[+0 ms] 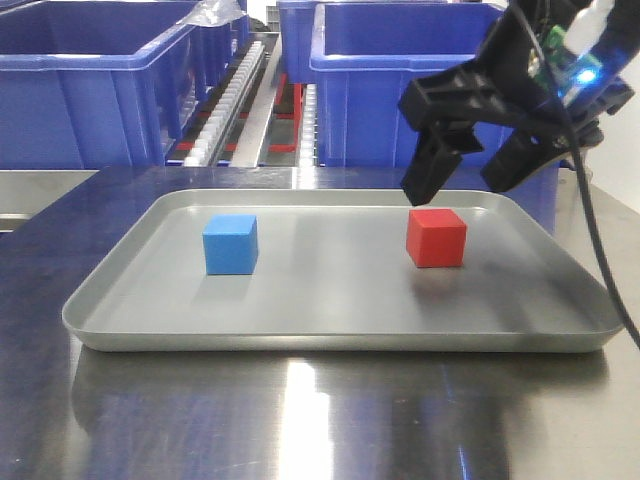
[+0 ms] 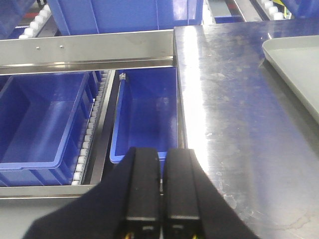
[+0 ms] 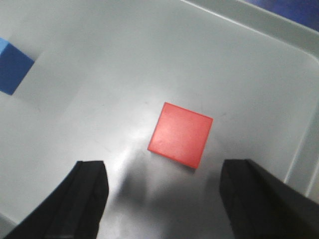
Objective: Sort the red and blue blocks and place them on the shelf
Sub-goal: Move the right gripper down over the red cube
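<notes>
**Base:** Where are the blocks?

**Operator:** Both are in the tray (image 1: 300,338). I see the red block (image 1: 436,238) right of centre, flat on the tray floor and turned a little off square to the rim. The blue block (image 1: 230,244) is left of centre, also flat and well apart from the red. On my right wrist view the red block (image 3: 180,134) is mid-frame, and the blue block (image 3: 12,69) is cut by the left edge.

**Base:** Right hand?

**Operator:** The right hand (image 1: 462,185) hangs just above and behind the red block, not touching it. Its fingers are spread wide. From the wrist, the right hand (image 3: 172,199) shows one finger either side of the red block's line, both clear of it.

**Base:** Left hand?

**Operator:** The left hand (image 2: 160,199) has its fingers pressed together. It sits over the bench (image 2: 234,124) edge, looking down at the blue bins (image 2: 35,119) on the shelf (image 2: 89,50).

**Base:** Surroundings?

**Operator:** The tray rests on the shiny steel bench (image 1: 300,420). Behind it, more bins (image 1: 80,80) sit on the shelf's white roller tracks (image 1: 235,100). The front rail shows small screws.
</notes>
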Tool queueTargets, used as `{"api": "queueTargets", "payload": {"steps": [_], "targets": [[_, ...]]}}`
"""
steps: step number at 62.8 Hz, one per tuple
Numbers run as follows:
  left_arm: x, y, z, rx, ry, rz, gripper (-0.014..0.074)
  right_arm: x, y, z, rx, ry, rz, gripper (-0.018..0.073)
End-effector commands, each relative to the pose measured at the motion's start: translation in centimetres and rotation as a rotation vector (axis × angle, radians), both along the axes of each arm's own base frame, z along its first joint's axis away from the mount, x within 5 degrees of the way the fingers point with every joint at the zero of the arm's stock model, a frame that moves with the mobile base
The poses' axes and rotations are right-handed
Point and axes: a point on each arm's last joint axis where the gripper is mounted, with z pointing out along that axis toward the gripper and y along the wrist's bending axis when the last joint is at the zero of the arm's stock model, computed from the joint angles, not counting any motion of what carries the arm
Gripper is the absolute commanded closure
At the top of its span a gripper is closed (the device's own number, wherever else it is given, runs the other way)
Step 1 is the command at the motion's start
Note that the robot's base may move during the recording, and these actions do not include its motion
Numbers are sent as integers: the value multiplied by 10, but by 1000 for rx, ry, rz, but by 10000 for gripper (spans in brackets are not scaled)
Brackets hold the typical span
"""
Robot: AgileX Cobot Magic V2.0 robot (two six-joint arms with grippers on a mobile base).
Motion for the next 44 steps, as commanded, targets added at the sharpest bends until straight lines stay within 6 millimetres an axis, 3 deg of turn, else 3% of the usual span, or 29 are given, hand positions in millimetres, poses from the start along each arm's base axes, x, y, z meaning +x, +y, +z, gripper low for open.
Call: {"api": "queueTargets", "payload": {"steps": [1, 44], "targets": [[1, -1, -4, -12, -57, -5, 470, 7, 4, 24, 49, -96, 0, -24], [1, -1, -4, -12, -57, -5, 470, 28, 15, 2, 15, -31, 1, -24]]}}
